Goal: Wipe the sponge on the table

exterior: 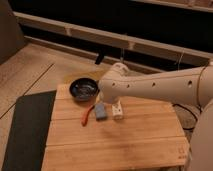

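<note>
A blue-grey sponge [101, 111] lies flat on the wooden table [130, 145], left of centre. My white arm reaches in from the right, and its end with the gripper [103, 99] hangs just above the sponge's far edge. The arm's bulk hides most of the gripper, and I cannot see whether it touches the sponge.
A black bowl [83, 89] sits at the table's back left. A thin red-orange utensil [88, 114] lies just left of the sponge, and a small white bottle [118, 110] lies just to its right. A dark mat [27, 132] covers the floor to the left.
</note>
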Controlling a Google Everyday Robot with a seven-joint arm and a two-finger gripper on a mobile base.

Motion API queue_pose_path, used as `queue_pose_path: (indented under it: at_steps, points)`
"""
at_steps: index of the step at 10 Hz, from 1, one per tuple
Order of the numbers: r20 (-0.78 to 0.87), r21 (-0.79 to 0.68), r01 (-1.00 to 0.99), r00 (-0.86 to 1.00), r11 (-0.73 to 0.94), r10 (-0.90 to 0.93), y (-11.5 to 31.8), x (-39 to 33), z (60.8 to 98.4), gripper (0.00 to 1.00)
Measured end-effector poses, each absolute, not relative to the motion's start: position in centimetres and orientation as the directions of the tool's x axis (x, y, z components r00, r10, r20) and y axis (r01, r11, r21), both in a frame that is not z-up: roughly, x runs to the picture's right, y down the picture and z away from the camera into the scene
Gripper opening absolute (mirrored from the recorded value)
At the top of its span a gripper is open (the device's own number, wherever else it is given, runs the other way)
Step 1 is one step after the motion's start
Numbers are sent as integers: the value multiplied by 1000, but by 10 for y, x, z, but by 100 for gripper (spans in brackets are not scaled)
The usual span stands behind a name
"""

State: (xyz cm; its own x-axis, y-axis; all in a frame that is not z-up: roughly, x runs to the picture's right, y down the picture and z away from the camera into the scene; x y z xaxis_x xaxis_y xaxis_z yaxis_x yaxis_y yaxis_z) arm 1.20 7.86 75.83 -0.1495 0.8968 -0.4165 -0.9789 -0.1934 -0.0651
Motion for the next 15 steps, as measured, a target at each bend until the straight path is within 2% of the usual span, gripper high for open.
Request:
queue_pose_path:
  at_steps: [11, 15]
  points:
    - [-518, -225, -969, 31, -101, 855, 100, -22, 839, 65]
    - [-517, -225, -969, 34, -98, 855, 99, -21, 840, 65]
